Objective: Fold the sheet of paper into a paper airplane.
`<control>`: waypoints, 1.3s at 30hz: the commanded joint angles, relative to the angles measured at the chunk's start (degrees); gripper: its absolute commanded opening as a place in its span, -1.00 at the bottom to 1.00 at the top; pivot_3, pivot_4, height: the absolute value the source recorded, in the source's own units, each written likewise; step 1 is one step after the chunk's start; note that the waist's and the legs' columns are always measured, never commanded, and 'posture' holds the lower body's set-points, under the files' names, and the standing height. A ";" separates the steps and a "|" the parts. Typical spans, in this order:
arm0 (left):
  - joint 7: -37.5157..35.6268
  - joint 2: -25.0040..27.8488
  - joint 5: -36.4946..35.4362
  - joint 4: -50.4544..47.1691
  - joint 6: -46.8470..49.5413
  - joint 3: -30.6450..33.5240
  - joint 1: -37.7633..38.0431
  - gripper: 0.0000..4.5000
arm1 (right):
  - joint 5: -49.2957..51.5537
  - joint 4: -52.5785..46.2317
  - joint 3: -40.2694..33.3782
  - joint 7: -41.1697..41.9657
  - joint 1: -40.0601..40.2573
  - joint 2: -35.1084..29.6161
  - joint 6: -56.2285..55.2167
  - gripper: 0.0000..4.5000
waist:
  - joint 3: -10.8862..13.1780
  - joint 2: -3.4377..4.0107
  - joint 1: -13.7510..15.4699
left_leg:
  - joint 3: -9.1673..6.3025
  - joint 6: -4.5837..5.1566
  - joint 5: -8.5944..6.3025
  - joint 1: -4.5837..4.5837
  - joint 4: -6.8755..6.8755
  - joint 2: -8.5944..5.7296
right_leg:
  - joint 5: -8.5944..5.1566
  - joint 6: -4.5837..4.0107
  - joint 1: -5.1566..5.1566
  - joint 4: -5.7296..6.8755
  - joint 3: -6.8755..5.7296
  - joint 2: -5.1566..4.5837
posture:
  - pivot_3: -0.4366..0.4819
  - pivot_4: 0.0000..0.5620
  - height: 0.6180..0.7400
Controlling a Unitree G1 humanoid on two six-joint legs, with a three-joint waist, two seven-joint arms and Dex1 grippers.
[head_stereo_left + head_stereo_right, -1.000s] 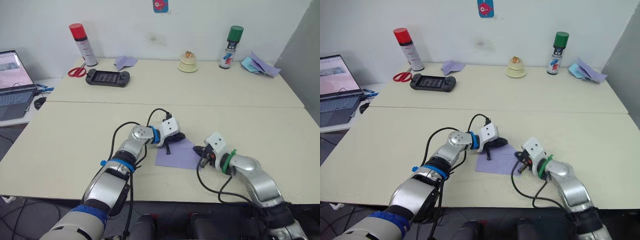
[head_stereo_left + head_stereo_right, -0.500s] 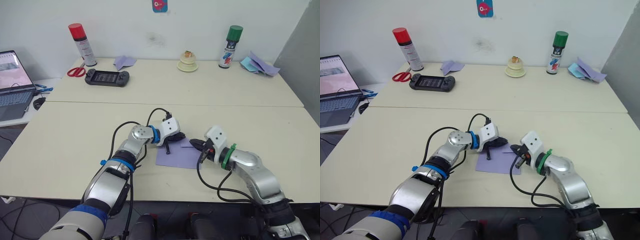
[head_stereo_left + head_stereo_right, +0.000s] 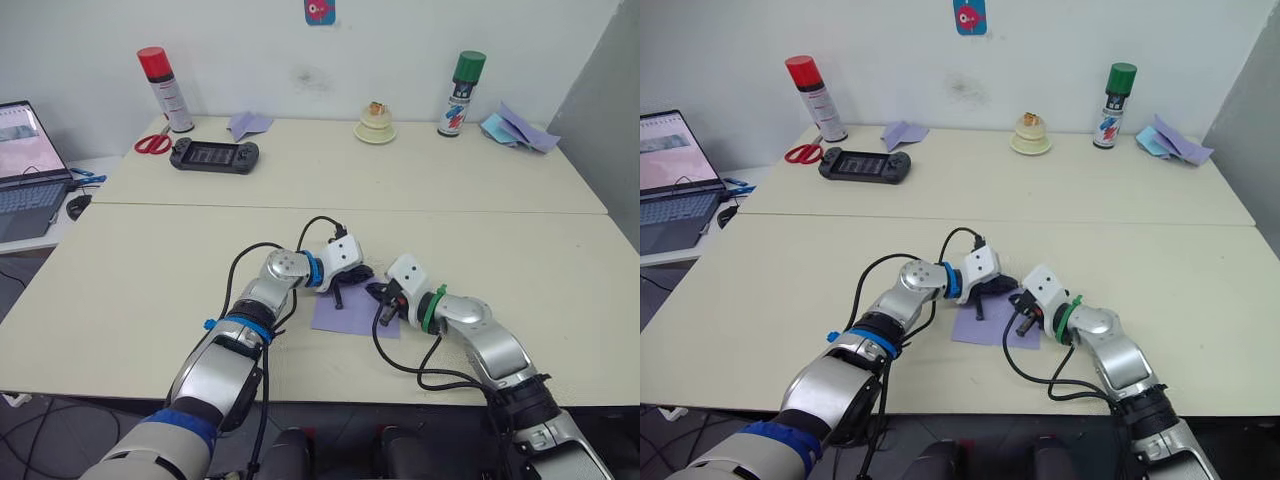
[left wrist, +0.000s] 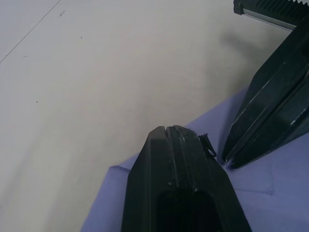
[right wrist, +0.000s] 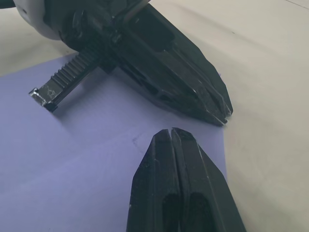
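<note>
Sliding inward, the right gripper [image 3: 384, 296], fingers pressed together, now meets the left gripper [image 3: 352, 280], also pressed together, atop the sheet of paper [image 3: 345, 318], likely creasing a fold.

— Where is the sheet of paper [image 3: 352, 313] lying?

— Flat on the table, directly under the fingers of both grippers. The left gripper [image 3: 352, 276] has its closed fingers on the sheet's far corner; the right gripper [image 3: 383, 296], its fingers pressed together too, rests its tips on the sheet just beside them.

— What does it look like?

— Thin, plain lavender, folded over so one edge runs slanted, with a faint crease near the right fingertips.
</note>
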 commanded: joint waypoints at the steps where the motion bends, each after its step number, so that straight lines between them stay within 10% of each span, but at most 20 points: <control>1: 2.21 -0.60 2.80 3.68 1.64 -1.42 -0.05 -1.00 | -1.27 1.65 1.76 0.08 0.25 -0.04 1.76 -0.98 | -0.02 -0.01 0.04 | -0.01 0.00 0.00 0.02 0.01 0.00 | 0.00 0.00 0.03 0.00 -0.01 0.00 | -0.05 -0.47 0.71; 16: 8.76 1.71 0.12 8.04 3.83 3.58 -3.24 -1.00 | -1.70 2.74 2.38 0.06 -0.17 0.36 1.80 -0.98 | -0.03 0.00 -0.33 | 0.04 0.00 0.00 0.12 -0.03 0.10 | 0.01 0.03 0.05 0.01 -0.01 0.00 | -0.05 -0.47 0.71; 36: 17.76 6.54 -26.92 -48.63 48.88 25.82 19.76 -1.00 | -2.53 5.33 3.65 0.69 -0.65 0.69 -1.77 -0.98 | 0.04 0.05 -1.00 | -0.06 -0.02 0.01 -0.02 -0.02 0.16 | 0.04 -0.02 -0.12 0.05 0.20 -0.07 | -0.05 -0.47 0.71; 39: 21.39 3.48 -34.48 -52.03 58.12 30.52 21.94 -0.68 | -2.65 5.69 3.64 0.95 -0.82 0.56 -2.02 -1.00 | 0.04 0.04 -0.94 | -0.07 -0.02 0.01 -0.02 -0.01 0.15 | 0.03 -0.01 -0.10 0.04 0.18 -0.10 | -0.05 -0.47 0.71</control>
